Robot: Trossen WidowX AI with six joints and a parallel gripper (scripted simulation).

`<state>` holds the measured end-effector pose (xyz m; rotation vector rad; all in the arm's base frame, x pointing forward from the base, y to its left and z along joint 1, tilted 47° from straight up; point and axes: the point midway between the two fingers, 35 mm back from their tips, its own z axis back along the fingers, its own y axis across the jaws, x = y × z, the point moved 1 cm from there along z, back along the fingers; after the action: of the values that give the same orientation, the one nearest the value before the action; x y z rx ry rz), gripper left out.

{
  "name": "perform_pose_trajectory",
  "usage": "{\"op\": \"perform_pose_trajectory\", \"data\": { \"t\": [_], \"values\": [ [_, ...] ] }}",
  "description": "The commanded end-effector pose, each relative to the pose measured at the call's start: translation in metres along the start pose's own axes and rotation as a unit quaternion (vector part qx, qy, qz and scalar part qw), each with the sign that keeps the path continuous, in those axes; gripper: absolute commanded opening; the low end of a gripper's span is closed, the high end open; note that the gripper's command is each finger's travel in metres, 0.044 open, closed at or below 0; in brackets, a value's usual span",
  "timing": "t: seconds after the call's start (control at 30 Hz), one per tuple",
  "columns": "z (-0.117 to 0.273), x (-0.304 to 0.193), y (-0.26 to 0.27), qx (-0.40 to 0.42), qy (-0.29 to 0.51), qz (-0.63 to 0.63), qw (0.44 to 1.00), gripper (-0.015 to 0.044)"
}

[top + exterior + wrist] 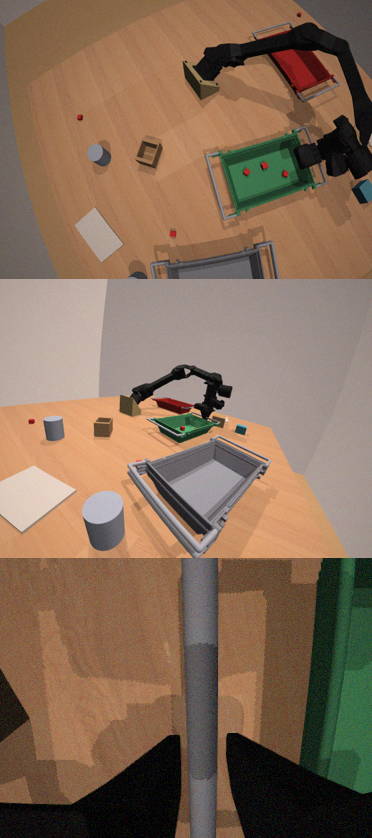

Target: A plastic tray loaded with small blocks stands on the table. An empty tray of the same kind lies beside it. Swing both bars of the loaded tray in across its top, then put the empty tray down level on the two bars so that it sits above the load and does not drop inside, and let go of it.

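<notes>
The green tray point(255, 189) point(171, 433) point(352, 708) holds three red blocks point(264, 165) point(182, 428). Its left bar point(215, 186) point(163, 427) is out over one end. Its right bar point(309, 135) point(201, 618) is out over the other end. My gripper point(206, 418) point(203, 746) points down at the right bar, with its fingers slightly apart. In the wrist view the bar runs between the fingertips, with a gap on each side. The arm hides the fingers in the top view. A red tray point(300, 71) point(174, 405) and a grey tray point(216, 270) point(210, 483) both look empty, bars out.
A teal block point(363, 191) point(241, 429) and a brown block point(218, 421) stand beyond the right bar. An open brown box point(149, 153) point(103, 428), a grey cylinder point(98, 154) point(54, 428) and a pale sheet point(98, 234) point(30, 496) are off to the left.
</notes>
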<state>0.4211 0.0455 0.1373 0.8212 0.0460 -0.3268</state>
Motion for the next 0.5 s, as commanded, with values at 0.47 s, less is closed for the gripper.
{"op": "perform_pose_trajectory", "data": {
  "t": [0.47],
  "values": [
    [0.031,-0.002,-0.038,0.001,-0.002,-0.002,1.000,0.0082]
  ]
}}
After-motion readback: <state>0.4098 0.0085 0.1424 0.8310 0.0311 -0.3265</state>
